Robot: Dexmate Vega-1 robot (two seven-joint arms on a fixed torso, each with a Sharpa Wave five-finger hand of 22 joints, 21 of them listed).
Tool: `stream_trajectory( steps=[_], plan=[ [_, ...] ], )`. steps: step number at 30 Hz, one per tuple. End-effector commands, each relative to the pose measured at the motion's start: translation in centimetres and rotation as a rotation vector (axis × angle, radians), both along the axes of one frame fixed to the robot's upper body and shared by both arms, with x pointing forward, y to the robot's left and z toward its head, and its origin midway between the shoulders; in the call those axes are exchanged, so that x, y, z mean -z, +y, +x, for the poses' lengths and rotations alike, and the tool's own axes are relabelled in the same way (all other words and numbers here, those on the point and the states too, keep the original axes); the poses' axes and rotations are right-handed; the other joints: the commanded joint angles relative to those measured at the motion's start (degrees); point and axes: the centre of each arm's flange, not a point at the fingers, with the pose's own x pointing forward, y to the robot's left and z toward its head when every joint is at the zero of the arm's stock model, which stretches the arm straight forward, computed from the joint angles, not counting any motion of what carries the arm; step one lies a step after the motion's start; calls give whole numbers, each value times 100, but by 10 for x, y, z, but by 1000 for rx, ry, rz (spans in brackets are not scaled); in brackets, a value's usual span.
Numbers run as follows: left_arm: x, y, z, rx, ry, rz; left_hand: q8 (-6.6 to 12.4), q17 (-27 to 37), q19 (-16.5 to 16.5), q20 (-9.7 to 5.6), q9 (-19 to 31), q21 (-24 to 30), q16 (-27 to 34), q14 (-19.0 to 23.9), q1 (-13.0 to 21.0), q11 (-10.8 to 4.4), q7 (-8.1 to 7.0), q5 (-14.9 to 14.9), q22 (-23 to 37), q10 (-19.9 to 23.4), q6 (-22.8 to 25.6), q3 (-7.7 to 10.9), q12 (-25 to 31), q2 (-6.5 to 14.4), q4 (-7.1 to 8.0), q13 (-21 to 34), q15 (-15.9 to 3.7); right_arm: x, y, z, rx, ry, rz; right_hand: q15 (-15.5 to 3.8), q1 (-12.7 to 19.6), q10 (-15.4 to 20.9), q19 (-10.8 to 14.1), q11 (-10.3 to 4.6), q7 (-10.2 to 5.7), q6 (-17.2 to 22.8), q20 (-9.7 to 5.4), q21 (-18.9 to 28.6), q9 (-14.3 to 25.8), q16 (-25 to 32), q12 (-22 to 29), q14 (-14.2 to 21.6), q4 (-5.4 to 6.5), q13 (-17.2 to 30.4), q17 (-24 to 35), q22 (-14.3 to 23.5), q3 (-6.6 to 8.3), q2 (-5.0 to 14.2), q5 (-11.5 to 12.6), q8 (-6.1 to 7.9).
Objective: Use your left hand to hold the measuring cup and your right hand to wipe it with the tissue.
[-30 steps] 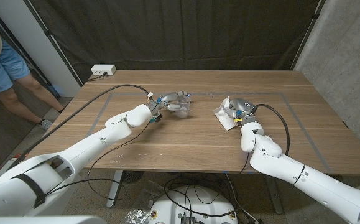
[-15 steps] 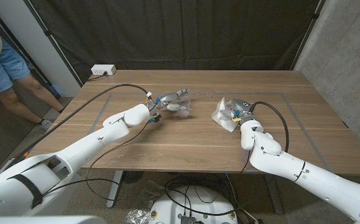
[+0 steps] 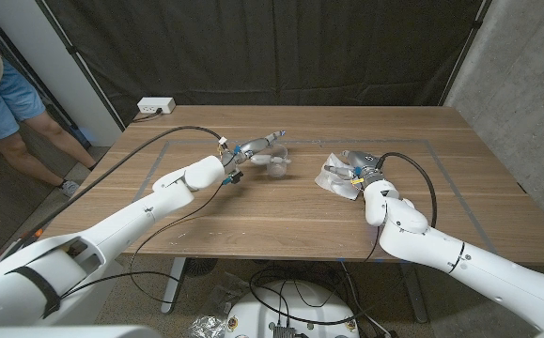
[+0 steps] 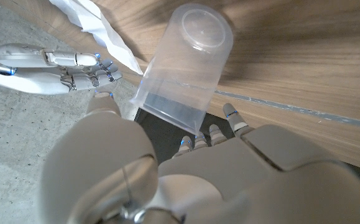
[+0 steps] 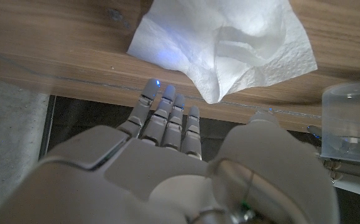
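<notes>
The left hand (image 3: 243,153) is at the clear measuring cup (image 3: 276,161), which sits near the middle of the desk (image 3: 281,211), a bit toward the far side. In the left wrist view the cup (image 4: 183,65) stands upright on the desk, and the hand is open beside it, not gripping it. The white tissue (image 3: 339,177) lies on the desk just in front of the right hand (image 3: 358,172). In the right wrist view the right hand's fingers (image 5: 167,115) are straight and close together, pointing toward the tissue (image 5: 229,40) but not holding it. So I think this is the letting-go step: both hands have opened to release the cup and the tissue. Next, the left hand needs to draw back from the cup, and the right hand must leave the tissue on the desk and draw away.
</notes>
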Motion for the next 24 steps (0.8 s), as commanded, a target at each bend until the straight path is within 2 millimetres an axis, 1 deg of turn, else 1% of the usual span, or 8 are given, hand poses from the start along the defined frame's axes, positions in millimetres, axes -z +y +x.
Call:
stream_trajectory(
  steps=[1, 7, 8, 15, 17, 19, 21, 24],
  plan=[
    [-4, 8, -9, 28, -8, -75, -15, 14, -730, -12, 21, -21, 35, -72, -108, 35, -64, 45, 23, -357, -1098, -39, -8, 0, 31, 18, 8, 2, -4, -5, -117, -80, 148, 71, -187, -77, -197, 46, 1, -43, 73, -153, 7, -82, 40, -155, 107, -54, -19, 1, -33, 91, -18, 55],
    [-4, 14, -12, 44, 1, -136, 5, 25, -751, -24, 22, -27, 82, -99, -398, 36, -196, 55, 40, -382, -1046, -152, 35, 31, 198, 16, 23, 8, -9, -7, -223, -167, 294, 201, -587, -152, -519, 121, -18, -35, 83, -457, 4, -204, 65, -390, 242, -173, -85, -9, -71, 352, -100, 65],
    [-4, 16, -13, 46, 0, -145, 3, 26, -784, -13, 22, -40, 85, -105, -430, 37, -202, 55, 41, -387, -1051, -164, 38, 35, 217, 16, 23, 8, -9, -7, -237, -179, 312, 212, -634, -216, -560, 61, -29, -55, 67, -510, 2, -230, 51, -442, 240, -195, -102, -11, -77, 374, -110, 60],
    [-5, 26, -18, 101, 37, -230, -40, 31, -871, -17, 22, -75, 69, -309, -796, 76, -360, 62, 55, -537, -1177, -290, 38, 121, 439, 8, 52, 9, -14, -5, -393, -201, 433, 179, -835, -602, -826, 36, -43, -431, -41, -838, -9, -408, -10, -915, 197, -312, -237, -13, -94, 467, -131, -12],
    [-7, 30, -23, 110, 21, -256, -54, 30, -913, -21, 21, -92, 70, -345, -865, 75, -408, 61, 56, -572, -1224, -313, 37, 143, 482, 4, 55, 9, -16, -4, -445, -194, 465, 176, -905, -767, -857, -13, -50, -579, -54, -930, -12, -431, -31, -1046, 185, -345, -290, -13, -114, 462, -135, -24],
    [-8, 32, -25, 117, 19, -268, -83, 27, -952, -32, 20, -109, 71, -396, -951, 53, -448, 61, 57, -655, -1326, -345, 23, 168, 534, -1, 51, 9, -17, -3, -466, -195, 479, 182, -954, -885, -904, 37, -68, -661, -109, -1022, -16, -472, -33, -1237, 167, -372, -345, -13, -128, 452, -134, -16],
    [-10, 36, -28, 133, 13, -294, -109, 23, -995, -33, 19, -128, 67, -449, -1014, 58, -494, 62, 57, -715, -1436, -372, 17, 183, 570, -7, 39, 8, -19, -3, -496, -199, 518, 158, -994, -1060, -937, 10, -72, -790, -134, -1115, -22, -482, -53, -1382, 143, -398, -408, -14, -142, 438, -131, -19],
    [-12, 40, -32, 145, 3, -314, -124, 19, -1049, -38, 18, -152, 57, -512, -1060, 51, -523, 63, 56, -801, -1520, -393, 0, 194, 595, -12, 42, 7, -23, -4, -511, -216, 553, 194, -1044, -1141, -974, 14, -51, -905, -107, -1196, -27, -490, -43, -1510, 128, -416, -459, -15, -172, 399, -134, -29]
  ],
)
